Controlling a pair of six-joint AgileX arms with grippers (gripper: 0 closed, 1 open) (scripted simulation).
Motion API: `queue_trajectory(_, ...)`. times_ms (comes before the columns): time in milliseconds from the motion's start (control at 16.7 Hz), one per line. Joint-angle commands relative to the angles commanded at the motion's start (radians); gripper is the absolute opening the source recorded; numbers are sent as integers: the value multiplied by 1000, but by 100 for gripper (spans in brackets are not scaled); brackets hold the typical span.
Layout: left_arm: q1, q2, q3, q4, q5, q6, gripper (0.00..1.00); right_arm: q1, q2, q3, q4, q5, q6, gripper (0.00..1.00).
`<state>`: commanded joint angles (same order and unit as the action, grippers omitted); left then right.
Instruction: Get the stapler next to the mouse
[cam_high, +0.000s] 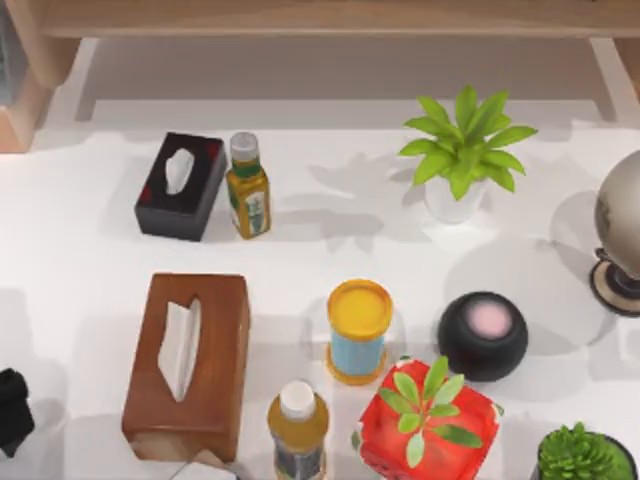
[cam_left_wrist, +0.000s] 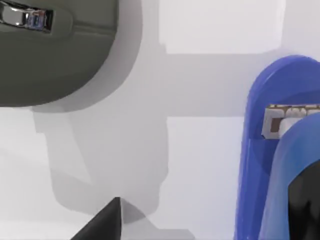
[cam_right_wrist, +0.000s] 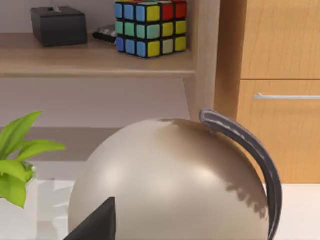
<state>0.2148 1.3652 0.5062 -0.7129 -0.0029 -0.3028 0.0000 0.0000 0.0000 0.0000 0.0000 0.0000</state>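
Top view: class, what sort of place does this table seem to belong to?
Probably a home or office desk in a rendered room: tissue boxes, a potted plant and a globe sit on the white table, with a shelf holding a puzzle cube behind.

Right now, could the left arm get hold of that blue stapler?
Probably yes. In the left wrist view the stapler lies right by the left gripper, whose fingers stand open, one in front of it; nothing lies between. The right arm idles by the globe.

Bright, even light on my white table (cam_high: 80, 250); soft grey shadows spread beside each object. Top view looks slightly blurred; no glare.
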Motion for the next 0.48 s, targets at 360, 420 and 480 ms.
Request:
queue_trajectory(360,0,0,0,0,0,0,40,0,0,0,0,0,0,100)
queue_trajectory(420,0,0,0,0,0,0,32,0,0,0,0,0,0,100)
queue_trajectory(480,0,0,0,0,0,0,25,0,0,0,0,0,0,100)
